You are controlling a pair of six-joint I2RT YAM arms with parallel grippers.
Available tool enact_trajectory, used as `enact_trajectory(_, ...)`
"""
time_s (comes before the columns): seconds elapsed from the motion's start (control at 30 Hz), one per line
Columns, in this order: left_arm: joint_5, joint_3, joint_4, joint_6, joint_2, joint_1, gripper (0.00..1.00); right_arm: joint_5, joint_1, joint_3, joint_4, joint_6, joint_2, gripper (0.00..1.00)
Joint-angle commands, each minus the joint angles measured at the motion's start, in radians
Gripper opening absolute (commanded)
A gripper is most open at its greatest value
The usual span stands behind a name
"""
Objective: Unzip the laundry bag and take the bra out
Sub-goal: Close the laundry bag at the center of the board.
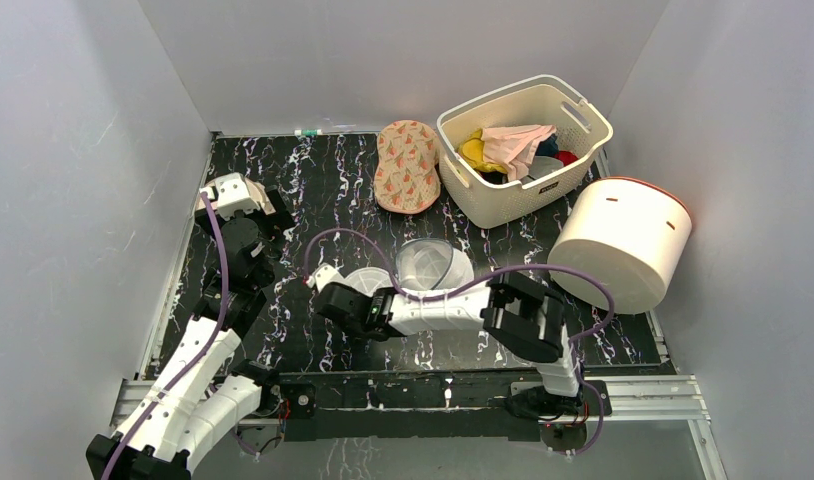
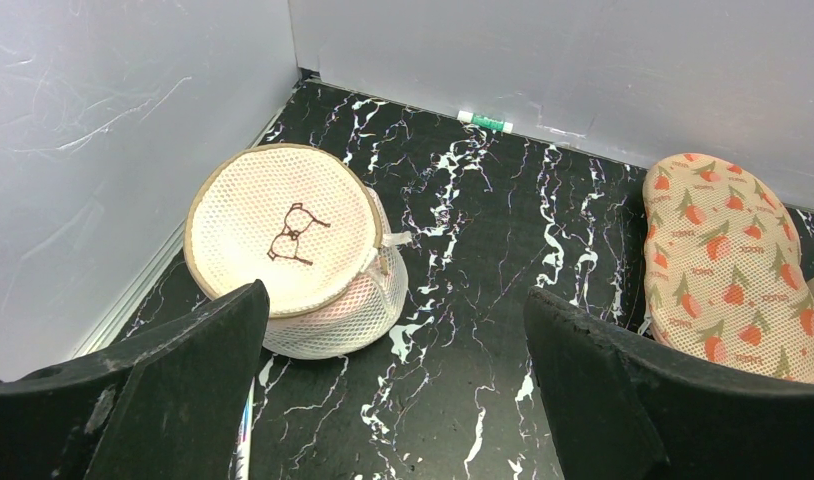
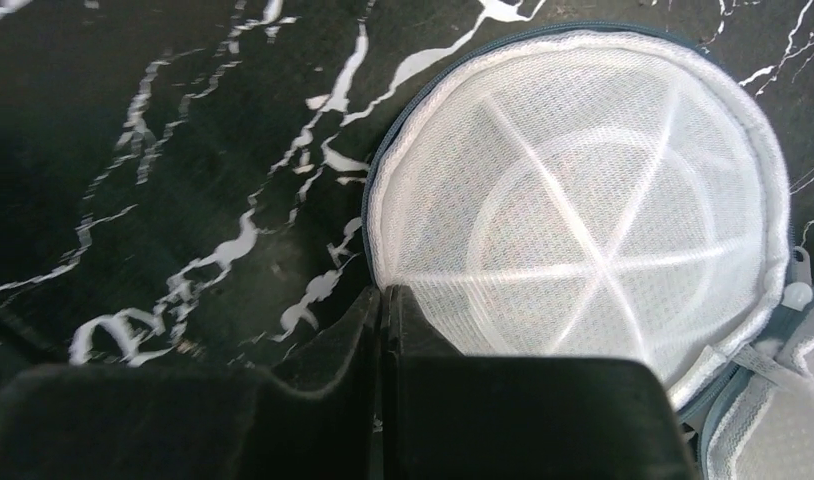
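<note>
The laundry bag (image 1: 433, 262) stands mid-table, a white mesh drum with a greyish zip rim. Its round lid (image 1: 368, 282) lies flipped open to its left. In the right wrist view the lid (image 3: 583, 200) fills much of the right half of the frame, and a bit of the bag's body (image 3: 773, 440) shows at the lower right. My right gripper (image 3: 383, 292) is shut with its tips at the lid's near rim; in the top view it (image 1: 325, 285) is at the lid's left edge. My left gripper (image 2: 393, 290) is open and empty at the far left (image 1: 251, 228). I cannot make out a bra inside the bag.
A second round bag with a bra drawing (image 2: 283, 240) sits by the left wall. A peach tulip-print padded piece (image 1: 408, 165) lies at the back. A cream basket (image 1: 503, 95) of clothes and a white drum on its side (image 1: 623, 240) are on the right.
</note>
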Motion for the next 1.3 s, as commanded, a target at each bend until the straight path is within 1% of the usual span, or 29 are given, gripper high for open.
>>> enact_trajectory(0.0, -0.011, 0.000, 0.023, 0.003, -0.005, 0.000, 0.98, -0.093, 0.000, -0.016, 0.152, 0.038, -0.163, 0.00)
enact_trajectory(0.07, -0.012, 0.001, 0.023, 0.004, -0.005, 0.000, 0.98, -0.171, -0.019, -0.044, 0.203, 0.071, -0.220, 0.00)
enact_trajectory(0.17, -0.011, 0.001, 0.024, 0.003, -0.006, 0.000, 0.98, -0.294, -0.069, -0.123, 0.320, 0.171, -0.322, 0.00)
enact_trajectory(0.27, -0.009, 0.002, 0.024, 0.003, -0.008, 0.000, 0.98, -0.440, -0.158, -0.250, 0.479, 0.332, -0.407, 0.00)
enact_trajectory(0.33, -0.008, 0.001, 0.023, 0.003, -0.006, 0.000, 0.98, -0.516, -0.225, -0.360, 0.622, 0.453, -0.464, 0.00)
enact_trajectory(0.4, -0.008, 0.000, 0.023, 0.001, -0.006, 0.000, 0.98, -0.552, -0.287, -0.461, 0.718, 0.542, -0.513, 0.00)
enact_trajectory(0.47, -0.004, 0.000, 0.023, 0.000, -0.006, 0.000, 0.98, -0.565, -0.346, -0.532, 0.740, 0.604, -0.556, 0.00)
enact_trajectory(0.63, 0.006, 0.003, 0.019, -0.005, 0.001, 0.000, 0.98, -0.545, -0.457, -0.692, 0.771, 0.690, -0.670, 0.00)
enact_trajectory(0.87, 0.011, 0.004, 0.018, -0.007, 0.007, 0.000, 0.98, -0.363, -0.520, -0.842, 0.660, 0.671, -0.804, 0.00)
enact_trajectory(0.97, 0.016, 0.006, 0.015, -0.008, 0.010, 0.000, 0.99, -0.319, -0.536, -0.880, 0.608, 0.625, -0.794, 0.00)
enact_trajectory(1.13, 0.017, 0.006, 0.013, -0.010, 0.011, -0.001, 0.98, -0.271, -0.557, -0.944, 0.602, 0.595, -0.750, 0.00)
enact_trajectory(1.27, 0.019, 0.006, 0.013, -0.010, 0.012, 0.000, 0.99, -0.239, -0.560, -0.917, 0.539, 0.547, -0.720, 0.00)
